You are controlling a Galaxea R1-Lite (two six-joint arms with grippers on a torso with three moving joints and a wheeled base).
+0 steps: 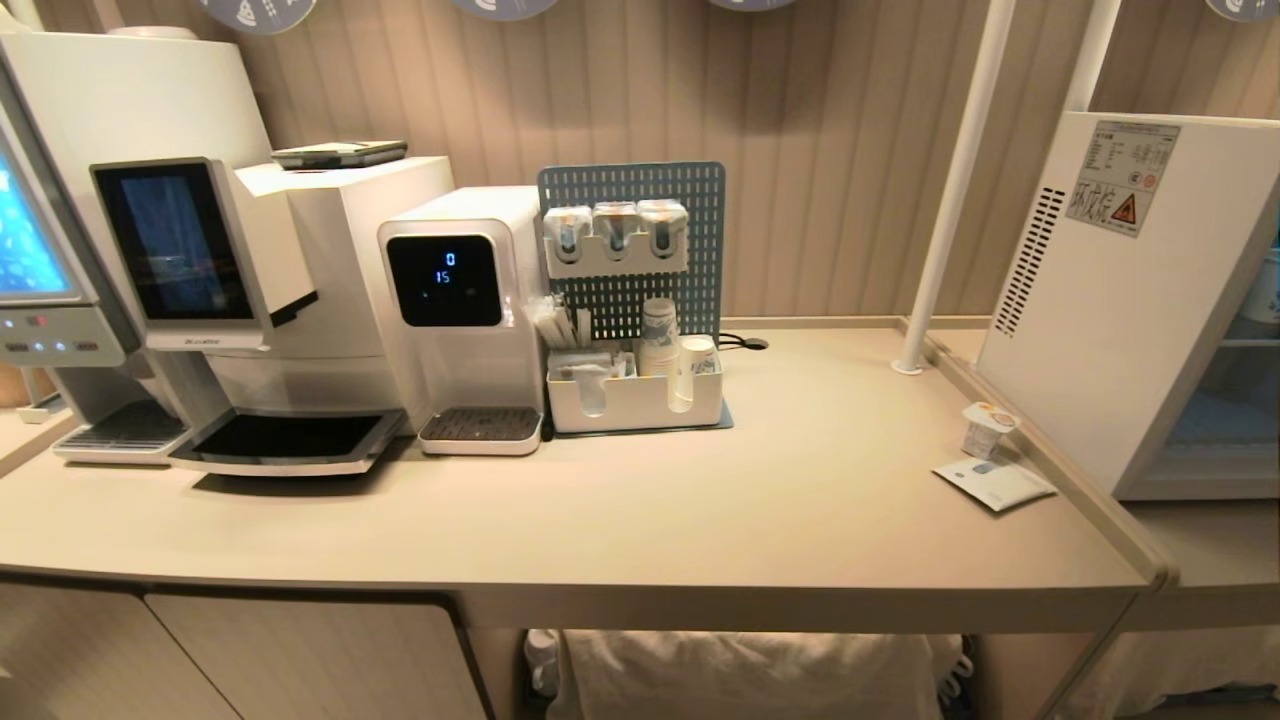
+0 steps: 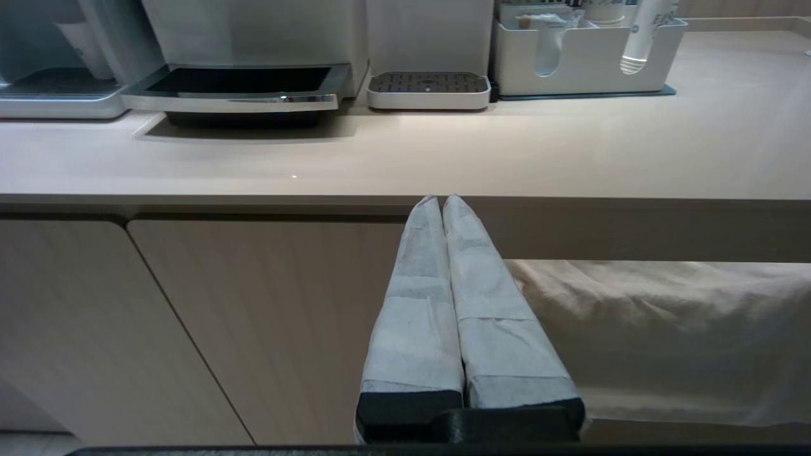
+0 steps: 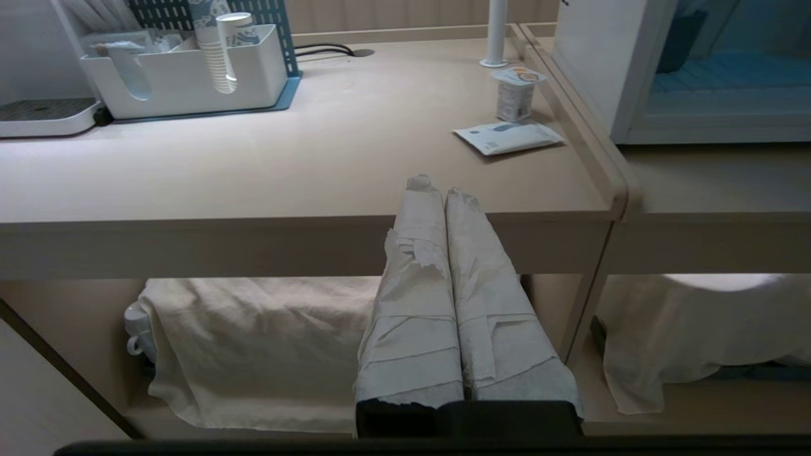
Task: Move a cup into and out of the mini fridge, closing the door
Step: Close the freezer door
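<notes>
Cup (image 1: 988, 428) sits upright on the countertop (image 1: 700, 500), close to the raised edge strip on the fridge side, just beside a flat white packet (image 1: 995, 484) – touching it or not, can't tell. Mini fridge (image 1: 1120, 300) stands on the adjoining lower surface beyond that strip; seen from its side here, interior partly visible w/ a bluish shelf, so the door looks open, though the door itself isn't in view.

Handling, judged: the cup is small, squat, thin plastic w/ a foil-type lid, so prob. light and a bit squashy. Walls will dent under a hard squeeze; lid rim flares wider than the body. Best hold is across the body below that rim, gentle pressure, kept upright. Avoid the lid itself. Light weight means it could tip or skid if nudged by one finger first.

Right gripper (image 3: 437, 183) is parked low in front of the counter's front edge, fingers pressed together, nothing between them; both wrapped in pale tape. From it, the cup is ahead and off toward the fridge side, well apart, higher than the fingertips. Left gripper (image 2: 440, 199) is parked the same way, fingers together and empty, tips level w/ the counter's front lip, drip trays of the machines ahead of it. Neither arm shows in the head view.
</notes>
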